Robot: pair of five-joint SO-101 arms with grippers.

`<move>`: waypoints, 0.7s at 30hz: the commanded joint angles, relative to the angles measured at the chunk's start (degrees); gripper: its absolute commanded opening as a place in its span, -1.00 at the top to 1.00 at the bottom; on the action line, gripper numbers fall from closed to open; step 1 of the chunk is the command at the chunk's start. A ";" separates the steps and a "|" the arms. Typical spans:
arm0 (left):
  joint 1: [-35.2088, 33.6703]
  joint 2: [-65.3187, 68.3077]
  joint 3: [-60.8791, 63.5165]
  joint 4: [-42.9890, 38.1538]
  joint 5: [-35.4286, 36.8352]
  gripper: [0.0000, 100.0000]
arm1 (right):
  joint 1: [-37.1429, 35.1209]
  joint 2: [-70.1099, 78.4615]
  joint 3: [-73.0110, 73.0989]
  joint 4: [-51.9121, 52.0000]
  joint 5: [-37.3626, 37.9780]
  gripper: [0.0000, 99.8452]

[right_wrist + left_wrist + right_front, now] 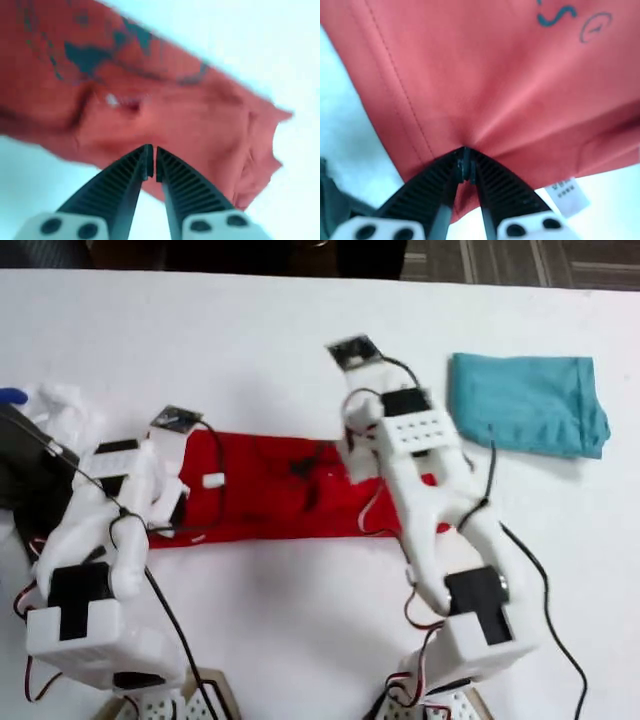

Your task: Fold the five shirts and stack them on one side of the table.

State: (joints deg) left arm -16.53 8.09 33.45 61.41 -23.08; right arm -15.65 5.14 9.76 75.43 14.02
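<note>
Left wrist view: left fingers (436, 181) closed, pinching red shirt (495, 75)

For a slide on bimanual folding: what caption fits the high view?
The left arm and right arm lean over a red shirt on the table, a folded teal shirt nearby.
</note>
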 commanded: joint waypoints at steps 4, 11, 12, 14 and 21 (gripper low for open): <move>-0.44 0.62 0.13 -2.55 0.35 0.95 | 4.00 -3.47 15.30 -12.26 5.63 0.96; -0.44 0.62 0.22 -2.55 0.35 0.95 | 8.57 -3.82 23.82 -13.49 13.80 0.96; -0.44 0.62 0.22 -2.55 0.35 0.95 | 9.01 -4.09 24.53 -12.79 15.21 0.96; -0.44 0.62 0.22 -2.55 0.35 0.95 | 9.63 -4.09 25.58 -11.74 17.23 0.96; 1.49 -5.19 -2.95 6.68 0.44 0.95 | 9.71 -4.44 26.37 -11.47 17.93 0.96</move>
State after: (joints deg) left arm -16.44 6.86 32.66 63.16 -23.16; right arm -7.38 2.59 35.43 62.15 31.16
